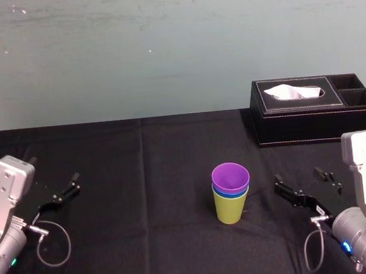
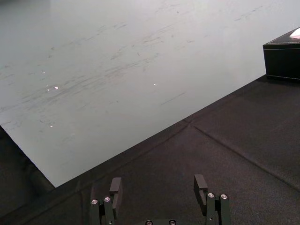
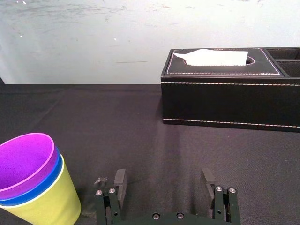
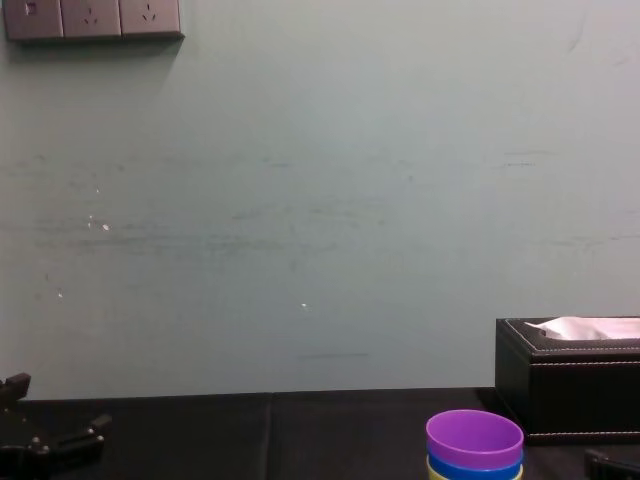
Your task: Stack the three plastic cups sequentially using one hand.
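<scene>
On the black desk [image 1: 141,173] I see the yellow-green cup [image 1: 230,211] upright near the middle, the blue cup [image 1: 239,193] nested in it and the purple cup [image 1: 230,175] nested on top. My right gripper [image 1: 309,189] sits near them on the right, fingers wide, holding nothing; my left gripper [image 1: 61,191] is well apart at the left, also wide and empty

No legible text, label, brand, number or sign can be read on anything in view.
</scene>
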`<state>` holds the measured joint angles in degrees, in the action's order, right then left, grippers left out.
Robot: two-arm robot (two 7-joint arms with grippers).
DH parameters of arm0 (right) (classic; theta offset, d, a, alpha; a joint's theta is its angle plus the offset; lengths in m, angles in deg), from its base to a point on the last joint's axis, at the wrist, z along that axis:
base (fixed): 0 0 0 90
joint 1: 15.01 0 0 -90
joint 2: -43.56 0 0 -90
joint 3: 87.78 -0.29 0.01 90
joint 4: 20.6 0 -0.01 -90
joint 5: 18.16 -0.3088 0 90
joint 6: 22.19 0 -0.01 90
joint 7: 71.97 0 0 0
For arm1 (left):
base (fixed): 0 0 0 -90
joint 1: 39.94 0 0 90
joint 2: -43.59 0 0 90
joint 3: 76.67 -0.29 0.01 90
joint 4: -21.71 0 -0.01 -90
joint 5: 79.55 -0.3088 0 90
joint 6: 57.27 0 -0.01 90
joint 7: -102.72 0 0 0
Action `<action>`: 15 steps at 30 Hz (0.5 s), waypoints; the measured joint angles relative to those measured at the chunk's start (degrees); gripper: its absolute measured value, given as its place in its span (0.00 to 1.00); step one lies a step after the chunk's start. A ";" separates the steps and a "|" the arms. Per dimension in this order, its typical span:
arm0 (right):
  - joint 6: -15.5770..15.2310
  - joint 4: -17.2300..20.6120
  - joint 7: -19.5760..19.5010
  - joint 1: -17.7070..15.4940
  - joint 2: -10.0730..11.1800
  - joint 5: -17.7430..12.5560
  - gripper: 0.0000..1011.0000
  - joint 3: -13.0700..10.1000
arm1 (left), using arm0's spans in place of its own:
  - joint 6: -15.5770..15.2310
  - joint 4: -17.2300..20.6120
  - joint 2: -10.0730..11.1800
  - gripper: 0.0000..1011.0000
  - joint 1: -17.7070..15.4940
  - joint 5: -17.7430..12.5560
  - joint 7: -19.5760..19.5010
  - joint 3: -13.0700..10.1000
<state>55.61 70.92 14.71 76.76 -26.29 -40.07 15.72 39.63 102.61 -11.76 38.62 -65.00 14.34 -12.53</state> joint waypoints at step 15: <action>0.00 0.00 0.00 0.00 0.00 0.00 0.99 0.00 | 0.00 0.00 0.00 0.99 0.00 0.00 0.00 0.00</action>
<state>55.61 70.92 14.71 76.76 -26.29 -40.07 15.72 39.64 102.61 -11.77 38.62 -65.00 14.34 -12.53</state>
